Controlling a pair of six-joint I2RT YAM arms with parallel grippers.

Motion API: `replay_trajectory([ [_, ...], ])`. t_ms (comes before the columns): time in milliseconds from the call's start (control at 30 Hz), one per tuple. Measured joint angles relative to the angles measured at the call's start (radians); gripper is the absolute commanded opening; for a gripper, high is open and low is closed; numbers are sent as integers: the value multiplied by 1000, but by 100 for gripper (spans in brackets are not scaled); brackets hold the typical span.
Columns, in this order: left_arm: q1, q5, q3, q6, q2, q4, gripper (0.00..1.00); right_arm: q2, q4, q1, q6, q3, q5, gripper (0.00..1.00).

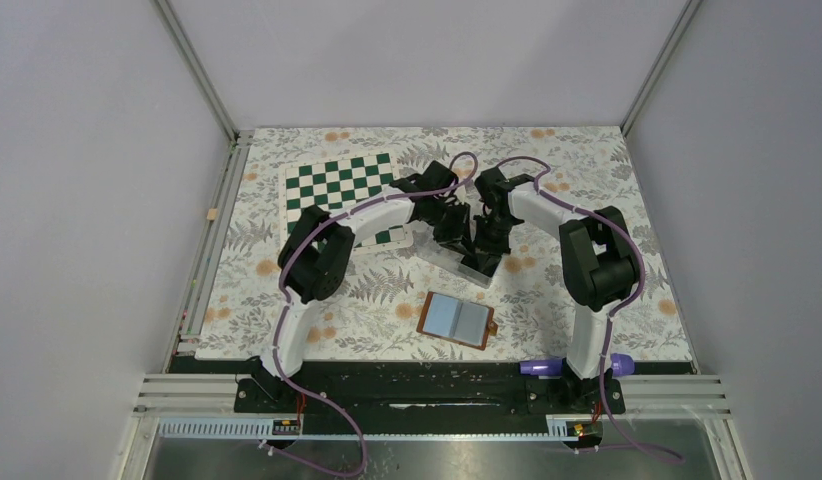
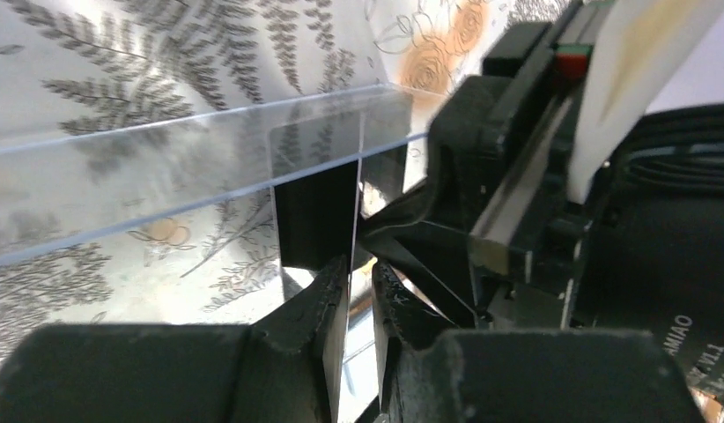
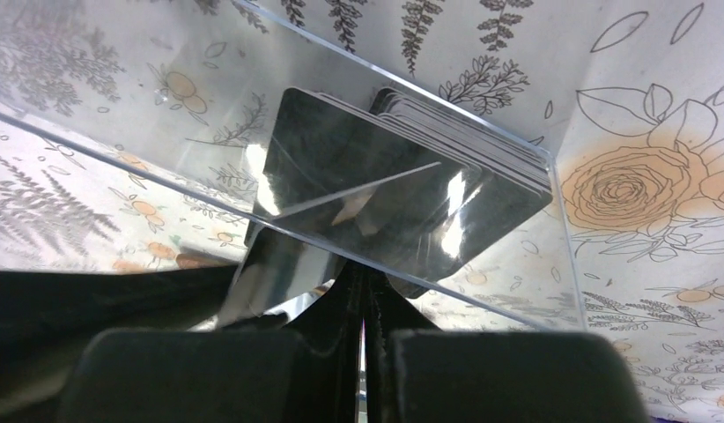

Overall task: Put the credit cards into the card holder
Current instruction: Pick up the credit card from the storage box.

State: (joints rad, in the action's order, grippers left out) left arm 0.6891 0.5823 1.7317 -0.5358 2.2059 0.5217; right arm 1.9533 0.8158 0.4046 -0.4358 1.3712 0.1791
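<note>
The credit cards (image 3: 402,176), a stack of several glossy black cards, lean inside the clear plastic box (image 3: 165,97) at the table's middle (image 1: 465,262). My right gripper (image 3: 363,273) is shut on the box's near wall, just below the stack. My left gripper (image 2: 360,269) is narrowly open. A thin card, seen edge-on, stands between its jaws, against the left finger, with one black card (image 2: 314,220) just ahead. Both grippers meet over the box in the top view, left (image 1: 455,228) and right (image 1: 490,240). The brown card holder (image 1: 457,320) lies open, pale sleeves up, nearer the bases.
A green and white checkerboard (image 1: 337,185) lies at the back left, partly under my left arm. A purple object (image 1: 539,367) lies by the right arm's base. A small beige block (image 1: 212,214) sits on the left rail. The floral cloth (image 1: 607,180) covers the table.
</note>
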Motion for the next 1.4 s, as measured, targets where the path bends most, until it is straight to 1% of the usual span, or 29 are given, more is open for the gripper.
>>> replay_trajectory([
  [100,15,21,0,-6,3,-2,17,0,-11,1,-3,0,8,0],
  [133,19,21,0,-7,4,0,13,0,-15,1,-5,0,10,0],
  [167,23,21,0,-6,6,2,2,0,-17,1,-6,0,12,0],
  [200,28,21,0,-3,9,2,0,0,-18,1,-6,0,14,0],
  [233,29,17,0,0,10,4,0,0,-13,1,-4,0,12,0],
  [367,18,-1,-5,6,15,18,0,0,-14,2,-6,0,14,15],
  [433,15,-8,-14,2,12,14,0,-6,-22,2,-7,-3,13,31],
  [467,13,-15,-28,-3,4,3,0,-14,-28,2,-7,-10,11,37],
  [567,4,-46,-101,-16,-57,-26,0,-76,-34,2,-8,-34,-6,51],
  [633,-10,-64,-174,-28,-133,-49,0,-146,-37,2,-6,-46,-13,60],
  [700,-29,-66,-236,-45,-212,-80,0,-229,-38,2,-8,-52,-14,65],
  [767,-49,-64,-314,-69,-311,-134,0,-329,-45,2,-7,-60,-12,67],
  [867,-79,-51,-422,-113,-454,-230,0,-468,-63,1,-13,-89,8,69],
  [1000,-99,10,-547,-197,-574,-377,0,-626,-140,-10,-51,-193,116,69],
  [1067,-99,55,-625,-255,-613,-469,0,-683,-193,-23,-91,-270,200,66],
  [1100,-99,76,-665,-286,-627,-516,0,-705,-228,-32,-117,-313,246,63],
  [1167,-99,125,-767,-372,-655,-657,0,-734,-299,-50,-170,-393,338,56],
  [1267,-97,188,-906,-514,-679,-872,0,-756,-402,-74,-247,-490,447,51],
  [1367,-96,227,-997,-635,-693,-1051,0,-778,-537,-87,-334,-587,550,49],
  [1400,-96,235,-1014,-658,-699,-1087,0,-783,-591,-88,-366,-617,582,48],
])
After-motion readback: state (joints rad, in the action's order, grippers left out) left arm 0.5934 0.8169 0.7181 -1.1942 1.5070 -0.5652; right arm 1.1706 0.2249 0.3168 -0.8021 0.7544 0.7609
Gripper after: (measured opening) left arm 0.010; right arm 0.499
